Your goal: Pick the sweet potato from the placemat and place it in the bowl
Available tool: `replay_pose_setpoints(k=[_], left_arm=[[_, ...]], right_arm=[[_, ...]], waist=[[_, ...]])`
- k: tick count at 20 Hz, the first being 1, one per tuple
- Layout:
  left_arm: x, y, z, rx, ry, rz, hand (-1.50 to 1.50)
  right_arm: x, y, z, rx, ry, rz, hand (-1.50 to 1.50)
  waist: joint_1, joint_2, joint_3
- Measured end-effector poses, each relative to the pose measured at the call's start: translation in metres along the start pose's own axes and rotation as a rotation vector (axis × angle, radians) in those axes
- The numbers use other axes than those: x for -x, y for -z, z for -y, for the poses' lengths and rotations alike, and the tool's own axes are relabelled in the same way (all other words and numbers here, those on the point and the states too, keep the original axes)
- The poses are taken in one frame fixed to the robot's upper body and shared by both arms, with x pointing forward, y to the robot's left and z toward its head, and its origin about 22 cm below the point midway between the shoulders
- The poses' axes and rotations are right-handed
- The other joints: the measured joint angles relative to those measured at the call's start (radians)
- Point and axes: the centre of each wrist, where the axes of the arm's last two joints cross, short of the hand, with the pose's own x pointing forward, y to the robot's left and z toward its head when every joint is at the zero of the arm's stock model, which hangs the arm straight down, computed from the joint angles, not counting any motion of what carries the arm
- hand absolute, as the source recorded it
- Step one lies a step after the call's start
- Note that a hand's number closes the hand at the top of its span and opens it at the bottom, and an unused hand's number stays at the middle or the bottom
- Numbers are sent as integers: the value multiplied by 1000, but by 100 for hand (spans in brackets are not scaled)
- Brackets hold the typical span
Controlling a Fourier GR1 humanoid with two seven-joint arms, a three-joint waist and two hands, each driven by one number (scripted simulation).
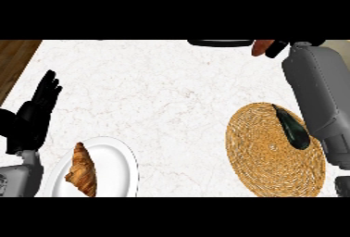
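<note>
The orange-brown sweet potato (261,46) is at the top edge of the view, just right of the dark bowl (219,42), of which only a strip of rim shows. My right hand (279,47) is curled round the sweet potato; its grey forearm runs up the right side of the view. The round woven placemat (273,150) lies at the lower right with a dark green vegetable (292,128) on its upper right part. My left hand (41,104) rests open at the left edge, fingers up.
A white plate (116,155) with a croissant (83,169) lies at the lower left. The white marble counter (157,92) ends at a wooden strip (15,55) at the upper left.
</note>
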Motion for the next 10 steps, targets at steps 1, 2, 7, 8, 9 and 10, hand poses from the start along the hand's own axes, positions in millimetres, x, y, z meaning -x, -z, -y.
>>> replay_pose_setpoints(k=[1, 2, 7, 8, 9, 10], left_arm=[[1, -1, 2, 2, -1, -2, 0], [1, -2, 3, 0, -2, 1, 0], [-4, -4, -1, -10, -1, 0, 0], [-4, -3, -1, -10, -3, -1, 0], [-4, -5, -1, -10, -5, 0, 0], [-3, -4, 1, -7, -3, 1, 0]], right_arm=[[-3, 2, 10, 38, 23, -10, 150], [-3, 4, 17, 72, 50, -22, 150], [3, 13, 42, 163, 99, -86, 150], [7, 16, 49, 170, 110, -95, 150], [17, 20, 52, 177, 114, -104, 150], [24, 24, 55, 182, 125, -112, 150]], waist=[[-3, 0, 0], [-2, 0, 0], [-7, -1, 1], [-8, -1, 0], [-8, -1, 0], [-9, 0, 1]])
